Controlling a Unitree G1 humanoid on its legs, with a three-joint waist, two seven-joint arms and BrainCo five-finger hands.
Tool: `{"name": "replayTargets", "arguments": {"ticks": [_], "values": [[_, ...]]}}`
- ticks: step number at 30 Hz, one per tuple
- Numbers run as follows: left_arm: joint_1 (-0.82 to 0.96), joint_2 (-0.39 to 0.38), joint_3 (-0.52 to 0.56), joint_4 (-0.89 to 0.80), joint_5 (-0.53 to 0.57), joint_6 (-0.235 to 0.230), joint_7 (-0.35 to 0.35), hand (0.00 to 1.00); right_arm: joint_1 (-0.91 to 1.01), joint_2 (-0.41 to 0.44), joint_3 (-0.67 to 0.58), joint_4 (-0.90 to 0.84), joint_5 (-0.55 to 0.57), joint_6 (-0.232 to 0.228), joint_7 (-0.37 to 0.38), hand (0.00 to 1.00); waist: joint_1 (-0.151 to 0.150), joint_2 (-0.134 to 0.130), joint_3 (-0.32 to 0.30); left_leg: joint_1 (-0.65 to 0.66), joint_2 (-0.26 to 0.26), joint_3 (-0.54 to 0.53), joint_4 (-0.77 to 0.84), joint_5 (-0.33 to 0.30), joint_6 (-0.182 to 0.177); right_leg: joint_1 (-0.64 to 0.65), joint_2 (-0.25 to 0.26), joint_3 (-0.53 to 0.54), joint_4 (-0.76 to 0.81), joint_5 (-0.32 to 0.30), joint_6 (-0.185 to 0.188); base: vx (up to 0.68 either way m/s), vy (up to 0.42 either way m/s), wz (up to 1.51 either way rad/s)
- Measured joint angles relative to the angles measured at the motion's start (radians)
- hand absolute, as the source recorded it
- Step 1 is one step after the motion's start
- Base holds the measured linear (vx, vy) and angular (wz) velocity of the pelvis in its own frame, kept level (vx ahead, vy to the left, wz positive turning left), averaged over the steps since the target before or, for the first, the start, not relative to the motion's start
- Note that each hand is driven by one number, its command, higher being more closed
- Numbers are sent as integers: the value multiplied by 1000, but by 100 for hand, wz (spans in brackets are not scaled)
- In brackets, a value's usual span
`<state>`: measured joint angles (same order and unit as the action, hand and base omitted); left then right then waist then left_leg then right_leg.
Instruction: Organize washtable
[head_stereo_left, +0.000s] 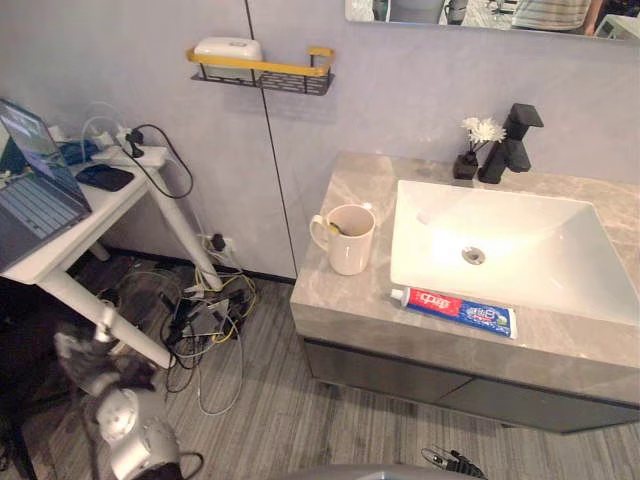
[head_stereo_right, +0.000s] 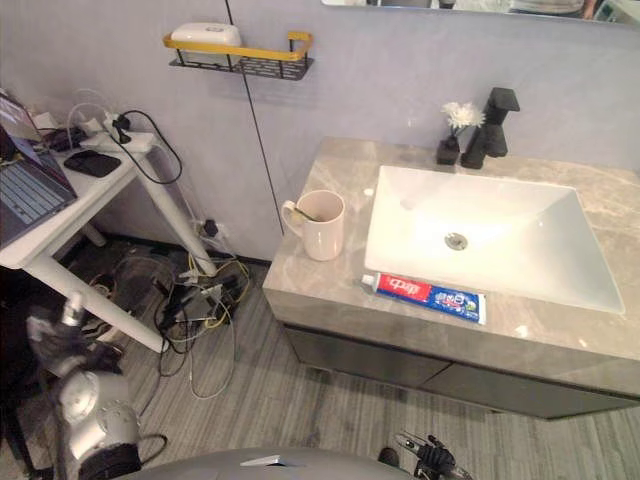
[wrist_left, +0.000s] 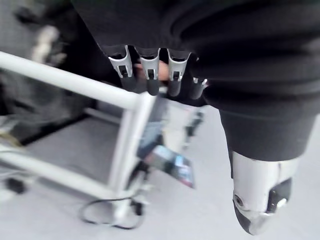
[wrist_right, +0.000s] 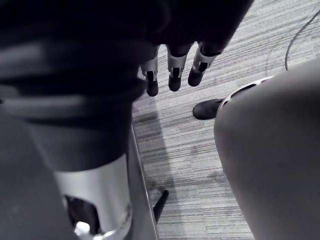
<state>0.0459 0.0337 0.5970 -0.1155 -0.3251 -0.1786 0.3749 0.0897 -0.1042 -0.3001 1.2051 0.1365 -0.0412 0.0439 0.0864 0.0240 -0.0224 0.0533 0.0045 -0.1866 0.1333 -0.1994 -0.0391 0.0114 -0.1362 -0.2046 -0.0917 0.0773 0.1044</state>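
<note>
Red-and-blue toothpaste tube (head_stereo_left: 455, 309) laid flat on worktop (head_stereo_left: 338, 300), cream mug (head_stereo_left: 346, 240) left of sink (head_stereo_left: 520, 228), left robot hand (wrist_left: 149, 72) and right robot hand (wrist_right: 174, 75) loosely spread, empty

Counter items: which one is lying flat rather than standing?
The toothpaste tube, flat along the front edge before the sink; the mug and flower vase stand upright.

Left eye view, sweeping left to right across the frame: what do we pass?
Laptop → white box on the wall shelf → mug → toothpaste. Flower, faucet and sink overlap the toothpaste's span, so they are left out.
</note>
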Motion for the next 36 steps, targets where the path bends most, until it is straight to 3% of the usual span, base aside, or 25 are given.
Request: {"name": "replayTargets", "arguments": {"ticks": [3,7,10,12,14,16,22,26,36], "values": [[-14,11,-131,-241,264,1,56,0,10,3,10,0,0,-1,2,0,14,-7,-5,-6,-16,-24,16,1,1,12,-14,-18,0,2,3,-13,43,23],[-36,66,-356,-384,467,1,66,0,10,5,13,0,1,-3,12,0,17,-8,-5,-11,-21,-25,14,3,5,6,-21,-14,0,7,10,-79,28,2],[-76,130,-600,-421,554,-1,0,0,10,4,19,0,1,-8,23,0,14,-8,-7,-15,-18,-18,10,5,8,-10,-17,-2,-5,13,9,-126,6,-10],[-124,198,-828,-407,621,0,-97,0,10,3,33,-10,1,-15,32,0,3,-9,-7,-34,-14,-11,15,5,9,-18,-13,1,-7,23,3,-130,0,-13],[-184,245,-987,-374,685,-3,-179,0,12,1,42,-18,0,-14,36,0,-4,-10,-10,-46,-12,-7,16,5,8,-29,-11,3,-7,28,-4,-98,-2,-5],[-250,267,-1077,-312,740,-27,-267,0,9,-4,72,-28,0,-15,41,0,-23,-9,-15,-47,-4,8,16,6,6,-39,-8,12,-7,36,-9,-60,-12,-14],[-426,256,-1162,-139,786,-4,-364,0,2,-5,78,-29,0,-14,45,0,-49,-13,-17,-52,4,23,16,8,3,-49,0,29,-7,45,-7,-23,-9,-10],[-525,241,-1231,-46,836,9,-382,0,1,-5,85,-37,0,-12,46,0,-53,-14,-19,-57,3,33,26,8,3,-63,-1,35,-4,52,-6,32,1,-5],[-691,207,-1306,208,925,33,-395,0,-18,0,104,-62,-1,1,44,0,-104,-25,-15,-65,-6,44,27,8,4,-78,-7,48,-6,60,-2,9,7,-3]]}}
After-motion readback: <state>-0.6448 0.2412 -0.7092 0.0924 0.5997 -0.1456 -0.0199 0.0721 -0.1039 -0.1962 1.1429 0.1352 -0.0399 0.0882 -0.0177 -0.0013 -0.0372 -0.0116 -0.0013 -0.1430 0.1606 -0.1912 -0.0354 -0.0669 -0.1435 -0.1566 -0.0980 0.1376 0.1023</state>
